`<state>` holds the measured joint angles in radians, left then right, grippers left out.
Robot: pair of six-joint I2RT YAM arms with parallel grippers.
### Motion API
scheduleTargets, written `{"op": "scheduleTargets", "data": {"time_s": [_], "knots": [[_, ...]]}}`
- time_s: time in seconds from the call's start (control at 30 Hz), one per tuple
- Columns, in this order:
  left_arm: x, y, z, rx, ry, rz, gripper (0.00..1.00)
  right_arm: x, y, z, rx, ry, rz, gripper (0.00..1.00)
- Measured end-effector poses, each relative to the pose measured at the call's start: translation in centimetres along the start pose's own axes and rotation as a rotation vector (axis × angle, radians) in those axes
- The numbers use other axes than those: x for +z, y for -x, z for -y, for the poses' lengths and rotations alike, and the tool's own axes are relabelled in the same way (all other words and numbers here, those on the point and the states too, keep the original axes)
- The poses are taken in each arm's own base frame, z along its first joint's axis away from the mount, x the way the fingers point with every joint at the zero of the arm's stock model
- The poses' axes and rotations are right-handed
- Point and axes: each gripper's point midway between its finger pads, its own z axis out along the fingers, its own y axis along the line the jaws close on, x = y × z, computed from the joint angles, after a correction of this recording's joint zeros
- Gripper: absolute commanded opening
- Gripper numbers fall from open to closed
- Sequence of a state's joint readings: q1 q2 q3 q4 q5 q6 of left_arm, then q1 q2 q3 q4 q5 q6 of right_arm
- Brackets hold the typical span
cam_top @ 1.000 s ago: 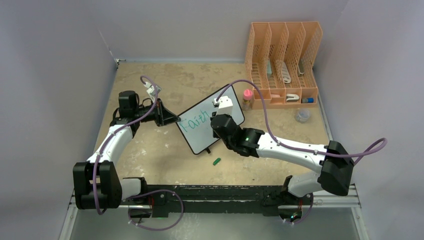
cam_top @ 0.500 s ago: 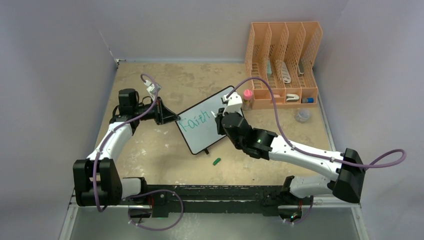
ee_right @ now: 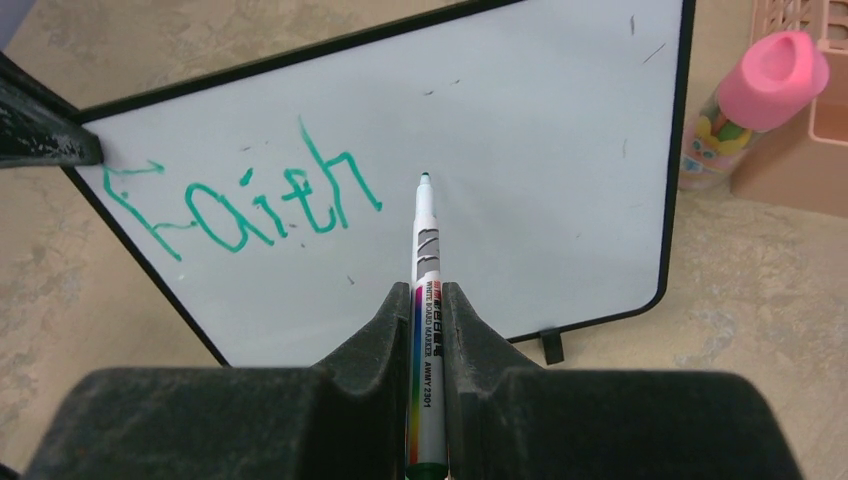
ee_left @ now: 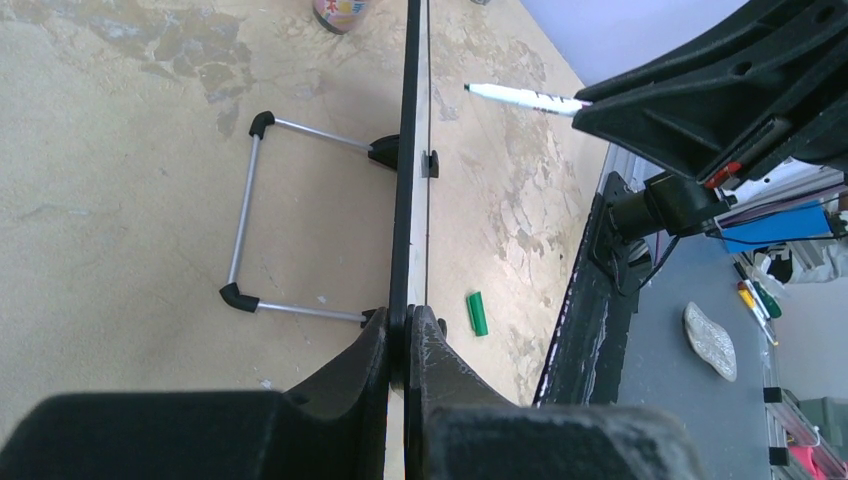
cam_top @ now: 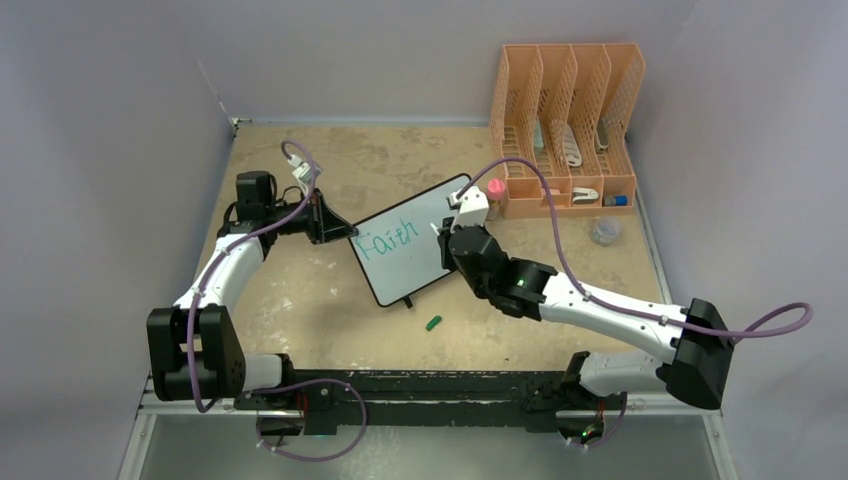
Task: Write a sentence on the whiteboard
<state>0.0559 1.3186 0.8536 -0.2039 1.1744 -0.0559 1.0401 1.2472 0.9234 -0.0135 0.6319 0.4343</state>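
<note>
Right wrist view: the marker (ee_right: 424, 235) is pinched between the closed fingers of the right gripper (ee_right: 426, 295). Its green tip points at blank board just right of the last letter, and the left wrist view shows the tip clear of the surface. The whiteboard (ee_right: 560, 130) stands on the table (cam_top: 300, 290) between the arms, with its left edge clamped by the left gripper (ee_left: 406, 322). Of the sentence (ee_right: 250, 205), only one green word, "Faith", is written. Most of the board is bare, so I judge the task barely begun, with the remaining words yet to write.
</note>
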Motion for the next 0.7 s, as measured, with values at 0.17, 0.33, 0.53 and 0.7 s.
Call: {"op": "scheduleTargets", "data": {"time_s": [0.17,0.33,0.53,0.7], "knots": [[0.0,-0.1,0.0,-0.002,0.0,-0.001,0.0,0.2,0.9,1.2,0.009,-0.015,0.027,0.0],[0.0,-0.1,0.0,0.002,0.0,-0.003,0.0,0.5,1.4,2.3,0.012,-0.026,0.043,0.0],[0.0,-0.1,-0.1,0.007,0.001,-0.002,0.0,0.9,1.6,3.0,0.006,-0.026,0.049,0.0],[0.0,-0.1,-0.1,0.009,0.004,-0.002,0.0,1.1,1.9,3.0,0.0,-0.015,0.057,0.0]]}}
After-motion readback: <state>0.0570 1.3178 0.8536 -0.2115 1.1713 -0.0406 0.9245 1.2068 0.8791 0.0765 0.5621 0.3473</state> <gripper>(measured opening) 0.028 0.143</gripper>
